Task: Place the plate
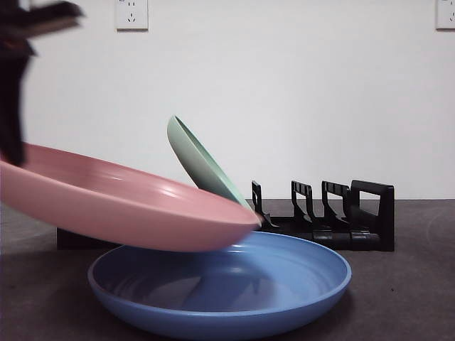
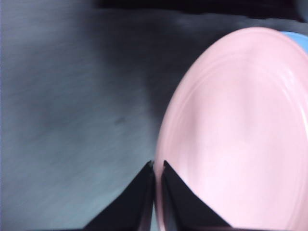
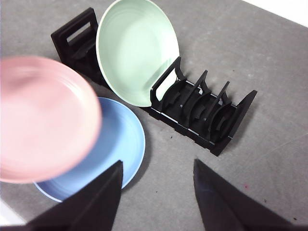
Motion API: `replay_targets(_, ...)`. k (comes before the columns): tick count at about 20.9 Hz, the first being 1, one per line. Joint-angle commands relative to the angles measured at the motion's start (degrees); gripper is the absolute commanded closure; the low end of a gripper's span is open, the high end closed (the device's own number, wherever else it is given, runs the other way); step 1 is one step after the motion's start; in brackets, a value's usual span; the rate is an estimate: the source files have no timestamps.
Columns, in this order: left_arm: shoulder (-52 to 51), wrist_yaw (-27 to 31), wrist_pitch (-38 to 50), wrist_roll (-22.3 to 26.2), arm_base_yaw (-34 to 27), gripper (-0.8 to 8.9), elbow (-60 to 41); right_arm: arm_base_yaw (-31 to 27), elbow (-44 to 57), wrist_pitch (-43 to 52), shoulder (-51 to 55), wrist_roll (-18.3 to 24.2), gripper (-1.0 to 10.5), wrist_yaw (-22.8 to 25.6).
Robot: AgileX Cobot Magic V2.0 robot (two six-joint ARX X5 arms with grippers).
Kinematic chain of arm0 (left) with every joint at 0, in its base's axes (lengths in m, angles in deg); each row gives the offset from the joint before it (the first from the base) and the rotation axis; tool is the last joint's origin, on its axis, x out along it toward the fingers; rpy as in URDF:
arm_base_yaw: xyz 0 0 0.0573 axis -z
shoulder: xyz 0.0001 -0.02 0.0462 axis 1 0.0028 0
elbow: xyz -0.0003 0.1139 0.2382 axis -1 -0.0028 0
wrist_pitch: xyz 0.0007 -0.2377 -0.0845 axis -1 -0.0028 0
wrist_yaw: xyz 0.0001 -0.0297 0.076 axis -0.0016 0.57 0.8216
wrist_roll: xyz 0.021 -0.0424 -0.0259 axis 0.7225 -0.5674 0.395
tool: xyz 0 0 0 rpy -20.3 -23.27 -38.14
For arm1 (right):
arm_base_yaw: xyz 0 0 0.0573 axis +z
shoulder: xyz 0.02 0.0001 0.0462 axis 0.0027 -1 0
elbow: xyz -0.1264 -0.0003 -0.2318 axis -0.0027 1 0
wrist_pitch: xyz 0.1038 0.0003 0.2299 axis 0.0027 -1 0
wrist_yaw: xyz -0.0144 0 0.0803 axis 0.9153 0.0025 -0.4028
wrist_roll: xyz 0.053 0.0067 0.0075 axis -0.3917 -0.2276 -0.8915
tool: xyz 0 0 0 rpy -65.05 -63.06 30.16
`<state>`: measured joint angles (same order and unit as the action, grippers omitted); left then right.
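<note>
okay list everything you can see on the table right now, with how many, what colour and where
pink plate: one, pink, held tilted in the air above the blue plate
blue plate: one, blue, flat on the table in front of the rack
green plate: one, pale green, leaning in a rack slot
rack: one, black, behind the blue plate
table: one, dark grey
wall sockets: two, white, on the wall
left gripper: jaws shut on the pink plate's rim
right gripper: jaws open, above the table
</note>
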<state>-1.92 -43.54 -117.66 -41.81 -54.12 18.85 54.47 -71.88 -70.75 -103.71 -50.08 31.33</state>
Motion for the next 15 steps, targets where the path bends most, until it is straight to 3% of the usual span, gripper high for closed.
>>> replay_targets(1, 5.68, -0.35, 4.5, -1.68, 2.99, 8.04, 0.61, 0.42, -0.42, 0.17, -0.15, -0.17, 7.1, 0.26)
replay_targets(9, 17.46, -1.29, 16.17, -1.66, 6.21, 8.04, 0.61, 0.42, -0.42, 0.17, -0.15, -0.17, 7.1, 0.26)
replay_targets(13, 19.56, -1.31, 17.4, -1.6, 6.32, 8.03, 0.61, 0.42, -0.42, 0.2, -0.15, -0.39, 7.1, 0.24)
replay_targets(15, 19.47, -1.38, 16.46, -1.6, 6.32, 7.32, 0.68, 0.42, -0.42, 0.2, -0.15, -0.42, 7.1, 0.24)
